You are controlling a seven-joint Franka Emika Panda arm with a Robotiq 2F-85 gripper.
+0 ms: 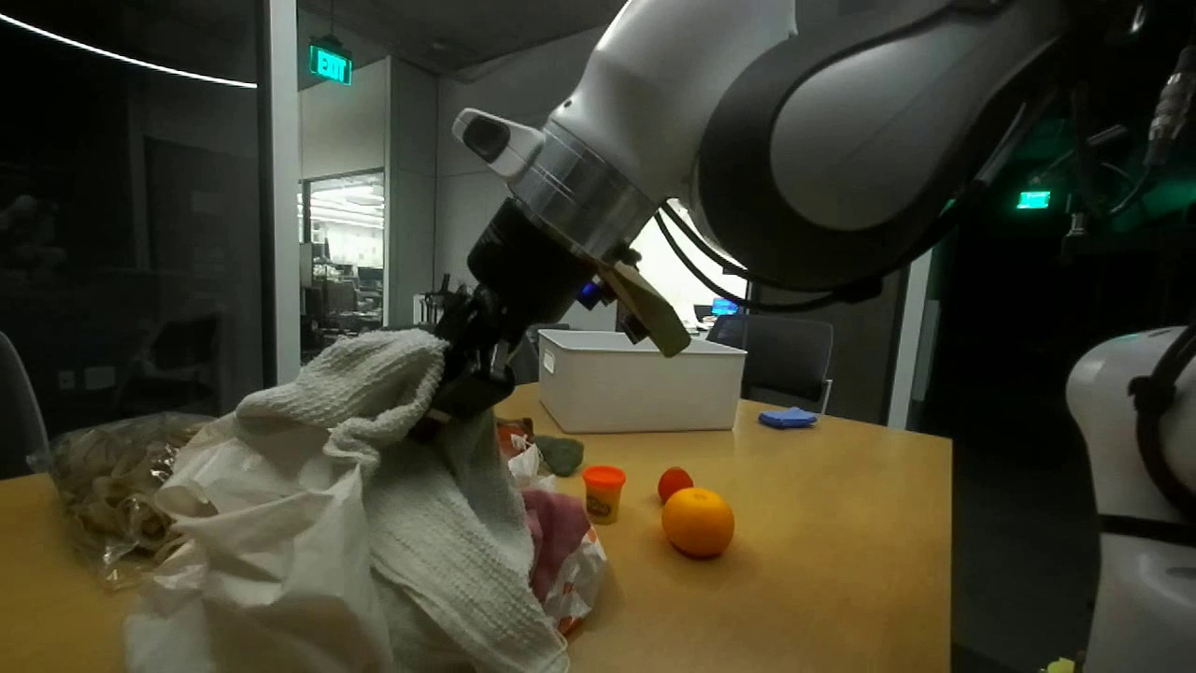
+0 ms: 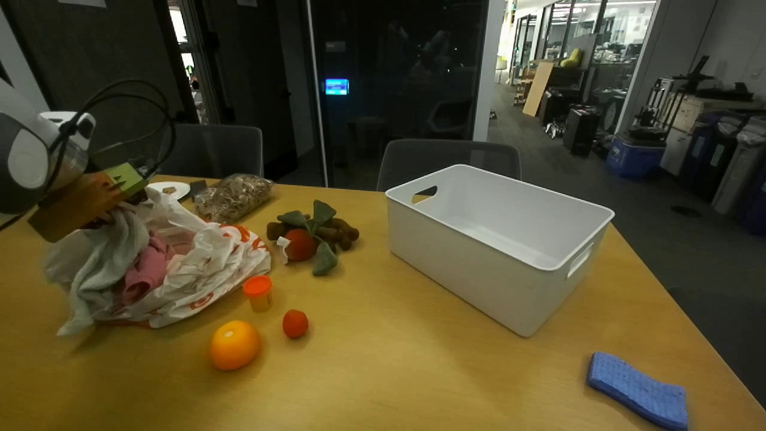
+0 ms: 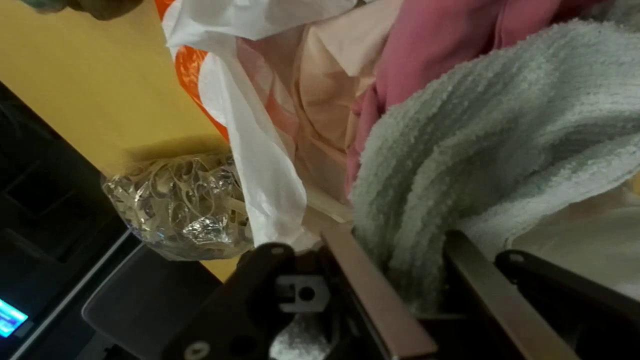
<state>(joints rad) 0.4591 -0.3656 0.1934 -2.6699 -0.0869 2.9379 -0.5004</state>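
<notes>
My gripper (image 1: 458, 379) is shut on a pale grey-white towel (image 1: 458, 533). In the wrist view, the towel (image 3: 480, 145) is bunched between the two fingers (image 3: 392, 236) and fans out beyond them. In an exterior view, the towel (image 2: 108, 257) hangs over the near side of a white plastic bag (image 2: 221, 254) with orange-red print. A pink cloth (image 2: 146, 272) lies in the bag beside the towel; it also shows in the wrist view (image 3: 435, 50), with peach-coloured cloth (image 3: 325, 90) next to it. The fingers are hidden in that exterior view behind the wrist mount (image 2: 90, 197).
A white bin (image 2: 461, 263) stands on the table. Near the bag are an orange-lidded tub (image 2: 258, 293), a small red ball (image 2: 295, 324), an orange (image 2: 234, 346), a brown plush toy (image 2: 341, 230) and a clear bag (image 2: 233, 197). A blue cloth (image 2: 637, 386) lies near the table edge.
</notes>
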